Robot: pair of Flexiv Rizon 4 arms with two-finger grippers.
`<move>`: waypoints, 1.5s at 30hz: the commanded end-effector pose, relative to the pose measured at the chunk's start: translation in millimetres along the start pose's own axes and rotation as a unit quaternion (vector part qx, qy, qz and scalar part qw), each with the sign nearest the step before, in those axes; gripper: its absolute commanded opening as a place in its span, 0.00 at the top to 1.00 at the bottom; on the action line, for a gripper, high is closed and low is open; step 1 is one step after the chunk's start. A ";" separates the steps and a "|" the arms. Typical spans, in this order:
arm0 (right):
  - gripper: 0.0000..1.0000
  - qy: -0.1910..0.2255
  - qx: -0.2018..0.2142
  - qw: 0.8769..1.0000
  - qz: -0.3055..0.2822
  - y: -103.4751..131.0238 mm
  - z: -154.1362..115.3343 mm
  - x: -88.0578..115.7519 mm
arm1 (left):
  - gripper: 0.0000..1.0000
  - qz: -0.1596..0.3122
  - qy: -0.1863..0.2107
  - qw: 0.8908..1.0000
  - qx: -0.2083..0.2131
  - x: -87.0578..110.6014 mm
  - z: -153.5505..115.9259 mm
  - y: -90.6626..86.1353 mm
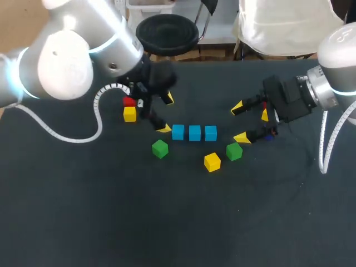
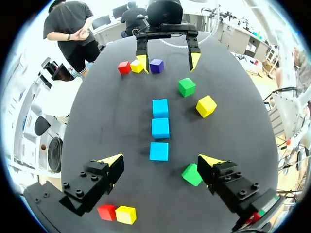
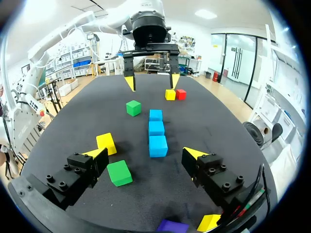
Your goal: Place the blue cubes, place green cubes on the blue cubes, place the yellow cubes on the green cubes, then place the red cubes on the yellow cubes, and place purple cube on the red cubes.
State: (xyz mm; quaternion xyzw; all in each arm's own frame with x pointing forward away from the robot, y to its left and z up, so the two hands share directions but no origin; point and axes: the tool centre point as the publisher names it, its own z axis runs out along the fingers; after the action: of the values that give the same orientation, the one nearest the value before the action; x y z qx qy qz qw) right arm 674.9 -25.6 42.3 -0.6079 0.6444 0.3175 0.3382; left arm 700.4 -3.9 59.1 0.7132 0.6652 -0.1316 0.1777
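Three blue cubes (image 1: pixel 194 132) lie in a row mid-table. My left gripper (image 1: pixel 166 114) stands open at the row's left end, and the nearest blue cube (image 2: pixel 159 151) sits just past one fingertip, untouched. One green cube (image 1: pixel 160 148) rests in front of that end, close beside a left finger. A red cube (image 1: pixel 129 101) and a yellow cube (image 1: pixel 129 114) lie behind the left gripper. My right gripper (image 1: pixel 240 122) hangs open and empty past the row's right end, with a green cube (image 1: pixel 234 151) and a yellow cube (image 1: pixel 212 162) near it.
A purple cube (image 3: pixel 172 226) and another yellow cube (image 3: pixel 210 222) lie under my right gripper (image 3: pixel 145 153). A further red cube (image 2: pixel 124 67) sits by them. A white cable hangs from each arm over the dark table (image 1: pixel 167 222).
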 end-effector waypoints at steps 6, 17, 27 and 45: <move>0.00 -0.001 0.000 1.000 -0.001 0.3 -0.2 0.4 | 0.00 -0.017 -0.006 1.000 0.012 3.1 -1.7 6.4; 0.00 -0.001 0.000 1.000 -0.001 0.3 -0.2 0.4 | 0.00 -0.017 -0.006 1.000 0.012 3.1 -1.7 6.4; 0.00 -0.001 0.000 1.000 -0.001 0.3 -0.2 0.4 | 0.00 -0.017 -0.015 1.000 0.011 5.5 -3.6 6.9; 0.00 -0.001 0.000 1.000 -0.001 0.3 -0.2 0.4 | 0.00 0.001 -0.044 0.999 0.021 24.6 -23.0 0.7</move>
State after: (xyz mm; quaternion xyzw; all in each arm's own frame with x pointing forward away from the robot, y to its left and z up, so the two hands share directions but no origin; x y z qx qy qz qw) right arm 674.9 -25.6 42.3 -0.6079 0.6444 0.3175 0.3382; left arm 704.1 26.9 69.3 0.7110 0.6535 -0.1772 0.1897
